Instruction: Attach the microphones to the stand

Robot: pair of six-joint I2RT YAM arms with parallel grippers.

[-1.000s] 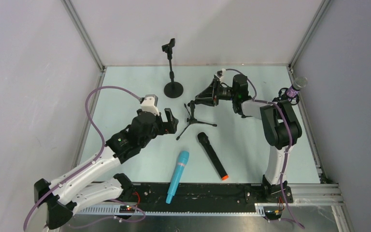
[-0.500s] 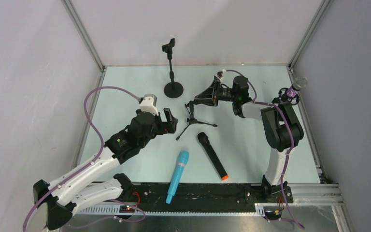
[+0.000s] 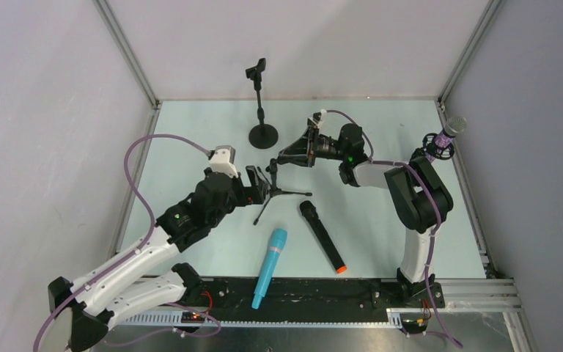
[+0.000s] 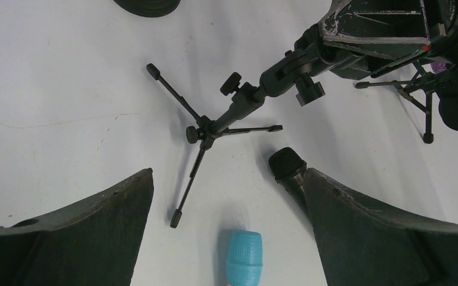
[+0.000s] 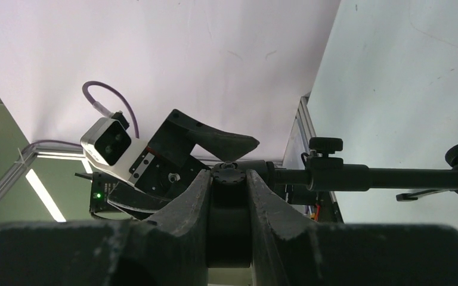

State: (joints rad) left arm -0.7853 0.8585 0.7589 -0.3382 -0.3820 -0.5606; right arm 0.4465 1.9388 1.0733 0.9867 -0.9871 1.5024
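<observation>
No readable text or labels anywhere

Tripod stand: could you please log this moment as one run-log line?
right gripper: shut on tripod stand top | left gripper: open, near stand | cyan microphone, black microphone: lying unmounted

Tabletop (image 3: pixel 372 224) was pale mint green, cyan-blue microphone (image 3: pixel 269 265) was plain, black microphone (image 3: pixel 322 236) had an orange end, purple microphone (image 3: pixel 451 130) was glittery with a silver mesh head, tripod stand (image 4: pixel 243 101) and round-base stand (image 3: pixel 263 136) were black, left arm (image 3: pixel 128 264) and right arm (image 3: pixel 413 253) were white and black
</observation>
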